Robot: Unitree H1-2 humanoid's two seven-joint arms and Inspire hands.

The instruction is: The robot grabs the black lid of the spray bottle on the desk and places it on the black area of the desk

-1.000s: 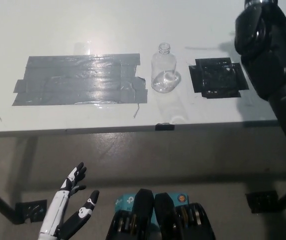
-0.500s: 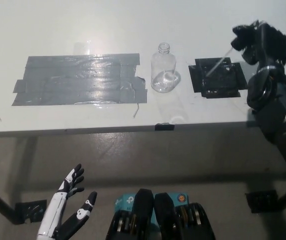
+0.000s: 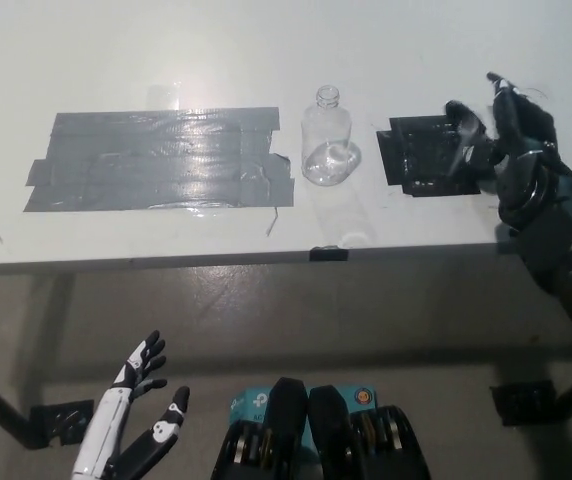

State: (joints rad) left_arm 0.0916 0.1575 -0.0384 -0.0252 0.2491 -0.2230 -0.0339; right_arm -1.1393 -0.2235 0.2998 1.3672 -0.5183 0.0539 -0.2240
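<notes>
I have the right robot hand low over the black tape patch on the counter — whether it holds the lid, I cannot tell. The clear bottle stands uncapped beside the patch. Left robot hand idles below, fingers spread.

R robot hand lowered w/ lid onto black patch | L robot hand sank slightly

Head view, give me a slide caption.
Black right hand lowers over the black patch; uncapped bottle stands beside it.
</notes>
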